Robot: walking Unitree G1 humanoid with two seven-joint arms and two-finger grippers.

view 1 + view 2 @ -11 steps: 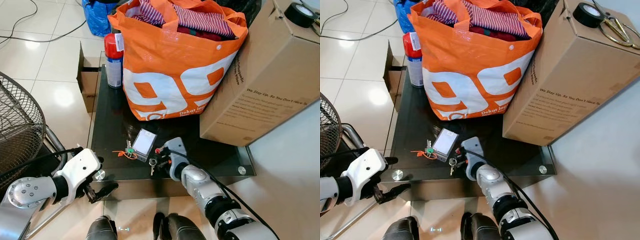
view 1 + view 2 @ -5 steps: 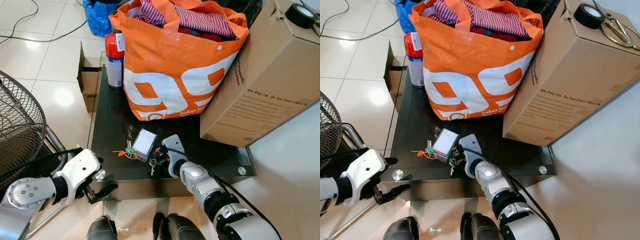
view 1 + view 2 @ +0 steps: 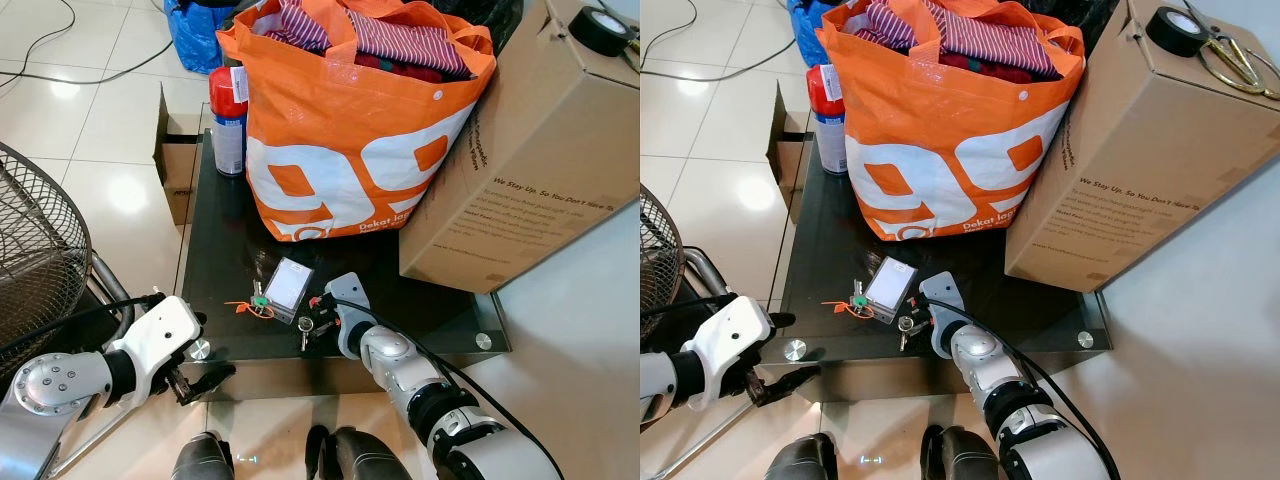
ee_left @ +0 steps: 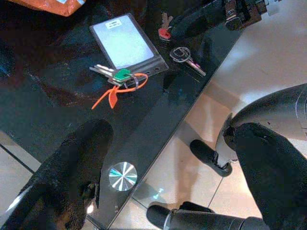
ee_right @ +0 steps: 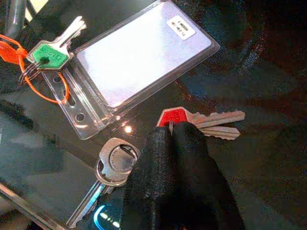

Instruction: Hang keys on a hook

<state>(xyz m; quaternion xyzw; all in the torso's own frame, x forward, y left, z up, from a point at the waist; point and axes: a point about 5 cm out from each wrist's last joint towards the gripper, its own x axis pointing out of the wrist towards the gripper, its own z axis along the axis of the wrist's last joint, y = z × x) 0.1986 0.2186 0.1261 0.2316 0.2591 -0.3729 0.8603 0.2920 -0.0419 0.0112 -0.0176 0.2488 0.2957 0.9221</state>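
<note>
Low in the centre of the head view, the right gripper (image 5: 175,132) has its two black fingers pressed together on the ring of the red-capped bunch of silver keys (image 5: 192,119), which lies on the black glass table (image 3: 225,250) beside a clear plastic card sleeve (image 5: 139,62). The pinch looks shallow, so a steady vertical lift seems wise, dragging neither the sleeve nor the loose silver keys (image 5: 109,165) alongside. The left gripper (image 3: 200,382), fingers spread, hangs off the table's lower-left edge.
</note>
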